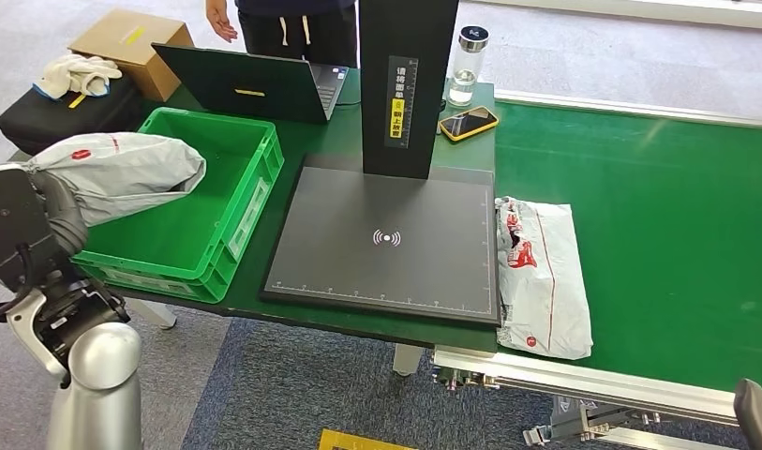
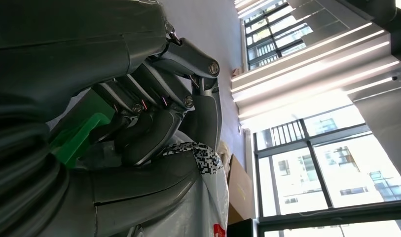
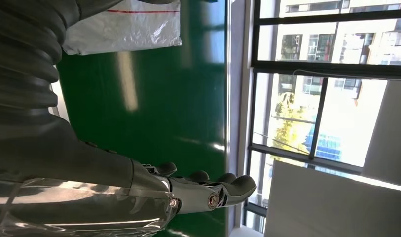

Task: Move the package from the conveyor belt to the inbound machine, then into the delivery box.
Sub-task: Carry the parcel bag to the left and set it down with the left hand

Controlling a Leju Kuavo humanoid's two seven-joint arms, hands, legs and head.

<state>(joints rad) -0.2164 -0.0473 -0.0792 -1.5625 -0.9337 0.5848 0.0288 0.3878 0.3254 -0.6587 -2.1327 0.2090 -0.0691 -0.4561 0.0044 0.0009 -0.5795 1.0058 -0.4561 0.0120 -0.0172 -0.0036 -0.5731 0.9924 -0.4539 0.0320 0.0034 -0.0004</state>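
While the left hand (image 1: 39, 220) grips one grey package (image 1: 124, 173) by its end, head view shows the bag hanging out over the far-left part of the green crate (image 1: 250, 183), presumably held high so it can drop in flat; I take the crate for the delivery box. Just right of the crate lies the dark scanner pad (image 1: 386, 239) with its black post (image 1: 405, 84), likely the inbound machine. Right of the pad, a second package (image 1: 544, 277) rests at the belt's edge, touching the pad's side, on the green conveyor belt (image 1: 658, 234). Behind the crate: a laptop (image 1: 255, 84), cardboard box (image 1: 133, 47), gloves (image 1: 77, 73). A phone (image 1: 468, 123) and a bottle (image 1: 469, 64) sit beside the post; a person (image 1: 283, 23) stands beyond. Grey floor.

Left wrist view: fingers (image 2: 154, 123) curled tight onto the bag's film, printed label against the thumb; crate green peeks behind. Big windows, strip lights above.

Right wrist view: right hand (image 3: 203, 190) holds nothing, fingers loosely extended and apart, over the belt, well apart from the second package. Probably waiting its turn.
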